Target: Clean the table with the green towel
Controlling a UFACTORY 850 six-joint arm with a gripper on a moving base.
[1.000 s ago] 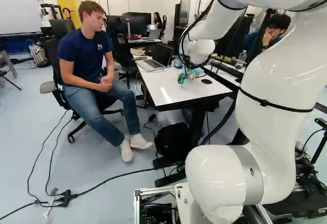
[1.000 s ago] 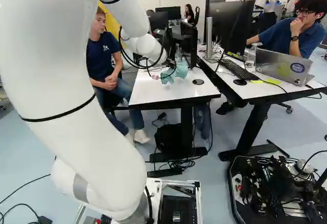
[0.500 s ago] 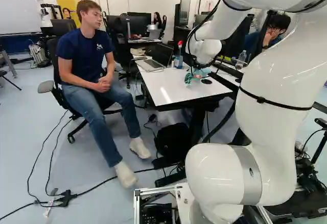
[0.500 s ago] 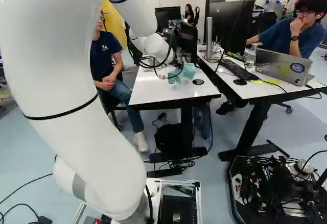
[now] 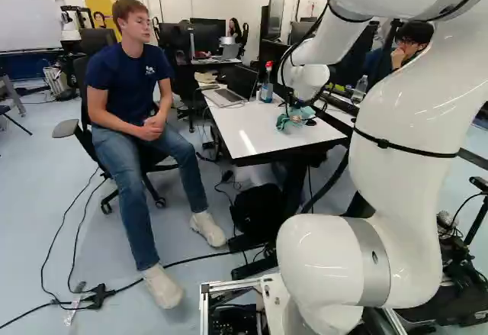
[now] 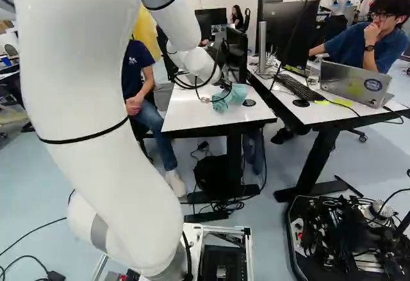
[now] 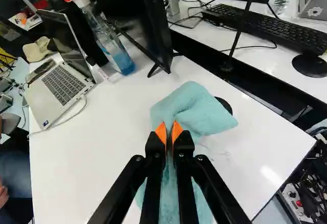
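On the white counter [image 7: 97, 152], toward the edge facing the base, sits the green towel [image 7: 191, 106], pinched in the hand [image 7: 169, 132]. Hand state: narrow, orange pads [image 7: 161, 131] drawn close with a fold of cloth between them. Grip is about mid-cloth; one lobe spreads ahead of the fingers, the rest trails underneath and behind. Likely reason: a middle grip leaves loose cloth on both sides to work as a wiping pad, and keeps the hard tips off the surface. Arm [image 5: 404, 114] reaches over and down, which suits pressing and dragging.

Ahead of the hand, the towel partly covers a black round disc [image 7: 224, 104]; a raised rim there could snag a fold. Faint thin lines [image 7: 214, 150] show beside the towel, dirt or loose thread, can't tell.

Laptop [image 7: 64, 83], spray bottle [image 7: 118, 55] and monitor [image 7: 135, 20] stand at the far part, probably parked there to leave the near part for wiping. Laptop cable [image 7: 74, 116] lies on the surface, so long strokes that way could catch it. Step in hand looks like wiping; how much is done can't be told. Next: short, flat strokes, light pressure, slowing near the bottle.
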